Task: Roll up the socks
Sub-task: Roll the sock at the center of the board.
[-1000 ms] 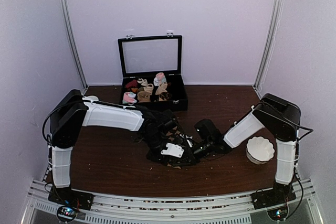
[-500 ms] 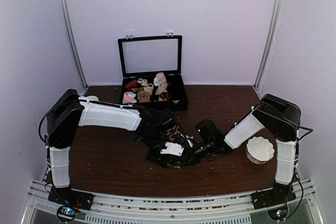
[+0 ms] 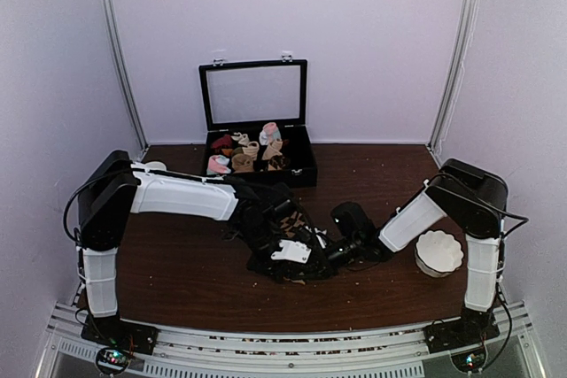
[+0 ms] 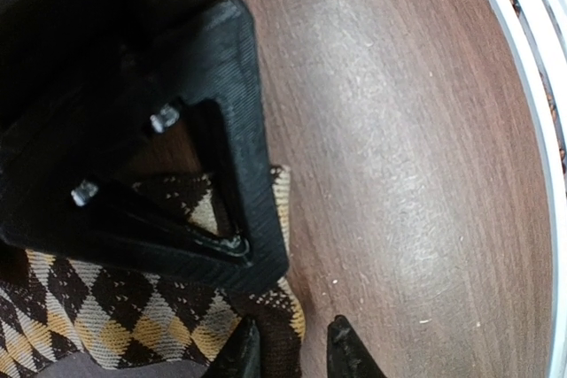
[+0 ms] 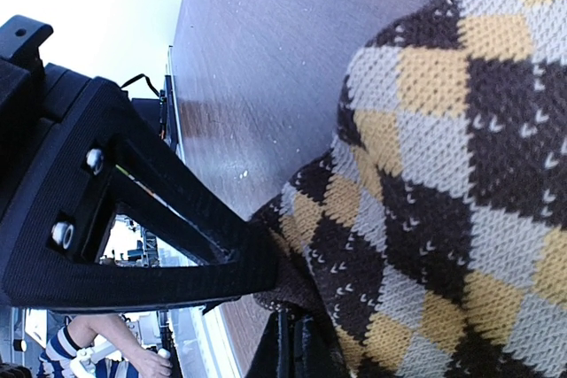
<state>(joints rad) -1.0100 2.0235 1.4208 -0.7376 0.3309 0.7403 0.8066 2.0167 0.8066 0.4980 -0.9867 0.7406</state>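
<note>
Socks (image 5: pixel 425 174) are pinched shut by right gripper (image 5: pixel 288 344) at 3 o'clock; roll may be loosened by part-open left gripper (image 4: pixel 292 356)

- Overhead we see soft, even light; the table (image 3: pixel 177 281) stays dark.
- Pale glare washes its wood in our left wrist view.
- We find the socks (image 5: pixel 461 174) crisply focused.

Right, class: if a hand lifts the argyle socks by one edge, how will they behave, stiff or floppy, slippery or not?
Probably floppy: the socks bunch where the right hand pinches their edge, so the rest would likely droop. Probably light, being soft knit. The textured knit seems unlikely to slip, though it may stretch.
</note>
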